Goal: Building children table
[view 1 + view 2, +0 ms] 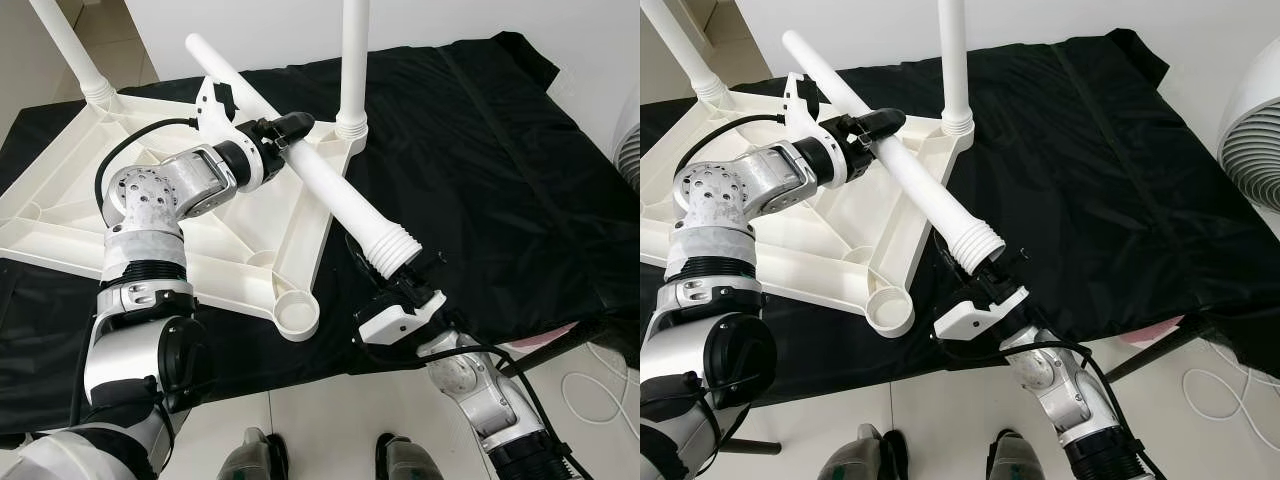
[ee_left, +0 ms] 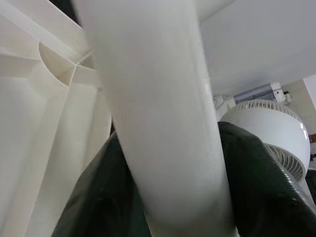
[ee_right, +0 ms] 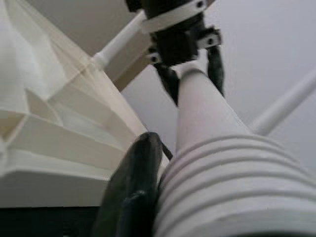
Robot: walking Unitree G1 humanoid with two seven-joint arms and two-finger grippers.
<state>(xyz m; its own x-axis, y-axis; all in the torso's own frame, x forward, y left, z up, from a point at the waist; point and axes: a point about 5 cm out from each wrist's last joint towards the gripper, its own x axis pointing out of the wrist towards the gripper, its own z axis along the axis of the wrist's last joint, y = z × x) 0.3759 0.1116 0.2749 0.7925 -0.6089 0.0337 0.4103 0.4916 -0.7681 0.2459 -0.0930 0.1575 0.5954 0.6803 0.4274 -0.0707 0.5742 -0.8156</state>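
Table leg (image 1: 300,160): smooth white plastic, ribbed thread
Tabletop (image 1: 60,190): white plastic, slight gloss
Cloth (image 1: 500,170): black, matt fabric

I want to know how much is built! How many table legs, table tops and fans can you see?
Legs screwed in, standing up: 2
Loose leg held by the left gripper: 1
White tabletop, upside down: 1
Fan: 1
Total: 5

One white tabletop (image 1: 150,200) lies upside down. Three white legs: two (image 1: 352,60) (image 1: 70,50) stand screwed in, one loose leg (image 1: 310,175) is held (threaded end free). One empty socket (image 1: 295,315). One fan (image 1: 1255,140). One black cloth (image 1: 480,170).
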